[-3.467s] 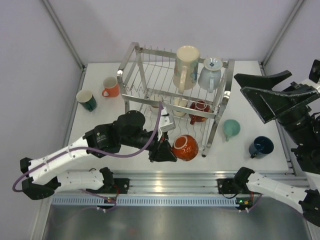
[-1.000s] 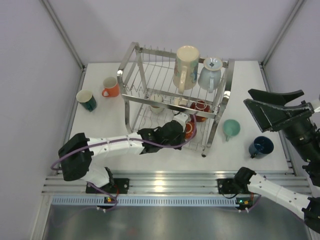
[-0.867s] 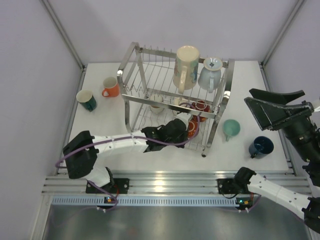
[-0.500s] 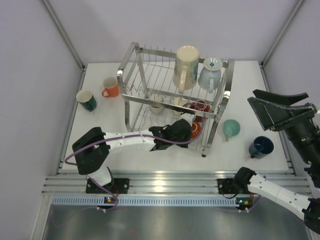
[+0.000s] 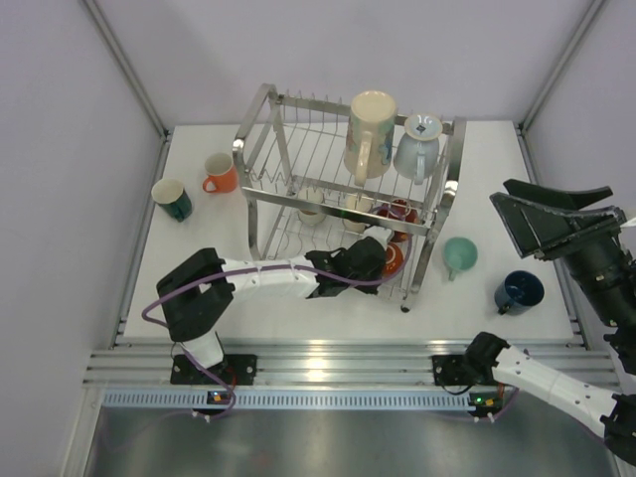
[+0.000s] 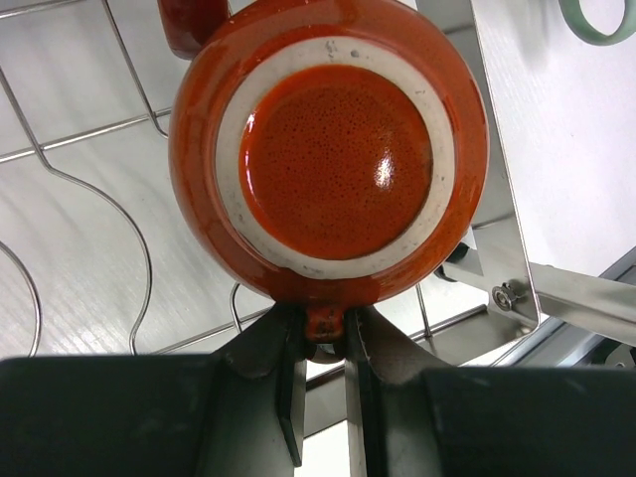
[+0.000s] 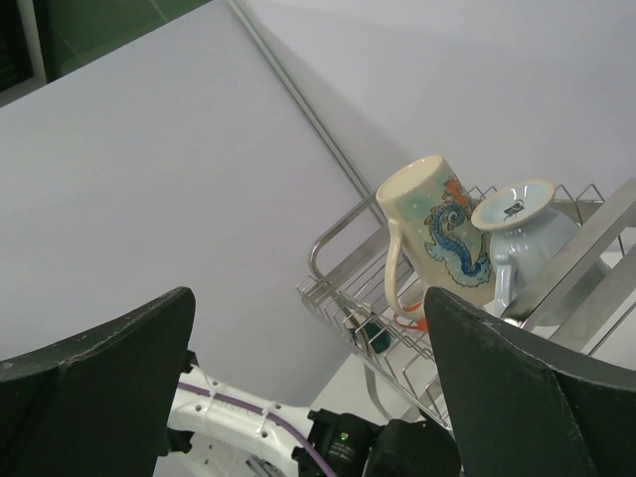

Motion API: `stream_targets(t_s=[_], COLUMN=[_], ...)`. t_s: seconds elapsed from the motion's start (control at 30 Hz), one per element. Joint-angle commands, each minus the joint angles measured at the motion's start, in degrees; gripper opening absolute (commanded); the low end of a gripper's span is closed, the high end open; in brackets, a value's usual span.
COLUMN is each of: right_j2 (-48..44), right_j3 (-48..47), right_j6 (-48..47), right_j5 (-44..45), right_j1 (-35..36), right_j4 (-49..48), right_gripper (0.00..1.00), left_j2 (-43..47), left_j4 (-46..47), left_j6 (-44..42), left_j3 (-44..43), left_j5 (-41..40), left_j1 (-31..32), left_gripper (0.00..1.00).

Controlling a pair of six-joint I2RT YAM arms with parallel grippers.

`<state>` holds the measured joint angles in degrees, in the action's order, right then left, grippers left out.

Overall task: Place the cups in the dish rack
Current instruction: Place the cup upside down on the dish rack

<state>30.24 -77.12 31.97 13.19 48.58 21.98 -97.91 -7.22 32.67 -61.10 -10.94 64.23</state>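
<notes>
My left gripper (image 5: pixel 374 256) reaches into the lower tier of the dish rack (image 5: pixel 244 149) and is shut on the handle of an orange-red cup (image 5: pixel 394 260). In the left wrist view that cup (image 6: pixel 338 149) shows its glazed base, its handle pinched in my gripper (image 6: pixel 326 330) above the rack wires (image 6: pixel 139 260). On the upper tier lean a printed cream mug (image 5: pixel 370 134) and a pale blue-grey cup (image 5: pixel 417 147). A red cup (image 5: pixel 402 211) and a cream cup (image 5: pixel 356 207) sit on the lower tier. My right gripper (image 5: pixel 549 214) hangs open and empty, high at the right.
On the table stand an orange mug (image 5: pixel 219 174) and a teal mug (image 5: pixel 173 199) left of the rack, a mint cup (image 5: pixel 459 255) and a navy cup (image 5: pixel 519 291) to its right. The right wrist view shows the printed mug (image 7: pixel 432 234) and the pale cup (image 7: pixel 517 224).
My left arm has stretched further right, carrying the orange-red cup deeper along the rack's lower tier. The right arm has barely shifted.
</notes>
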Motion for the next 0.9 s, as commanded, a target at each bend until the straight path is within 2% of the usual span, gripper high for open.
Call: stream_targets(t_s=[0.0, 0.33, 0.87], right_j2=[-1.0, -1.0, -1.0], right_j3=[0.7, 1.0, 1.4], right_j6=[-1.1, -1.1, -0.4], right_j5=[1.7, 2.5, 2.9], right_j1=[-0.1, -0.1, -0.1], right_j4=[0.1, 0.0, 0.3], right_gripper=[0.99, 1.00, 0.99], left_j2=[0.2, 0.2, 2.2], left_j4=[5.2, 3.5, 0.5], left_j6=[-0.7, -1.0, -0.1], left_j3=[-3.2, -4.0, -1.7], left_j5=[0.1, 0.3, 0.0], left_j1=[-0.2, -0.2, -0.2], left_gripper=[0.18, 0.29, 0.33])
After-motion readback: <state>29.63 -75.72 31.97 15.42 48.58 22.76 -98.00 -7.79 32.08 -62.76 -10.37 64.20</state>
